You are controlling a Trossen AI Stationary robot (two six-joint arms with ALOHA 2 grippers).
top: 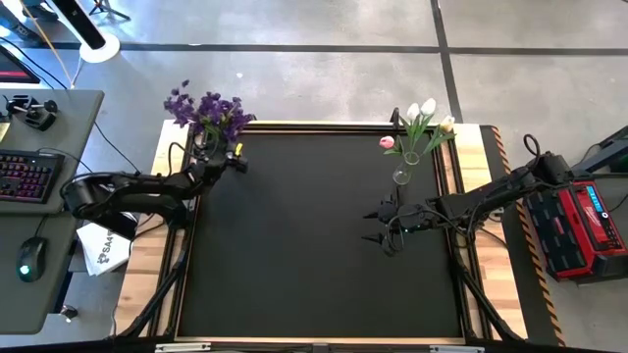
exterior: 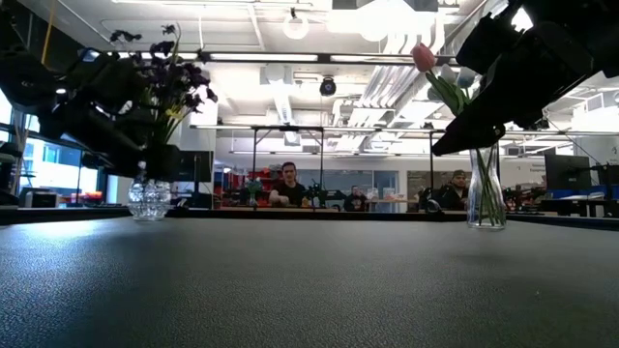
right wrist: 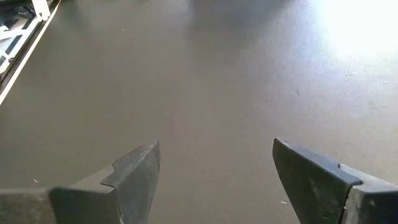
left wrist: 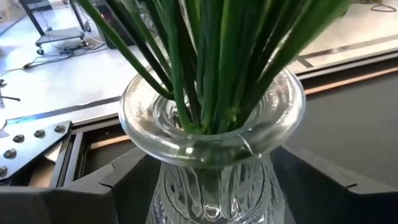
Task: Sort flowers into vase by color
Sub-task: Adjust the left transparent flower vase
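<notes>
At the far left corner of the dark tabletop (top: 314, 235), my left gripper (top: 232, 157) sits right at the cut-glass vase (left wrist: 211, 155), its jaws spread wide on either side of the vase's neck without gripping it. The purple flowers (top: 208, 111) stand in that vase, their green stems (left wrist: 211, 62) bunched upright through its rim. From table height the same vase (exterior: 150, 198) shows with the dark blooms above it and my left arm close in front.

Toward the right, the tulips (top: 420, 123), white heads and one pink, stand in a slim clear vase (exterior: 486, 188) near the far right edge of the tabletop. My right gripper (top: 385, 227) hovers just in front of that vase, over bare mat, apart from it. Its jaws are wide open and hold nothing; between them I see only the dark surface.
</notes>
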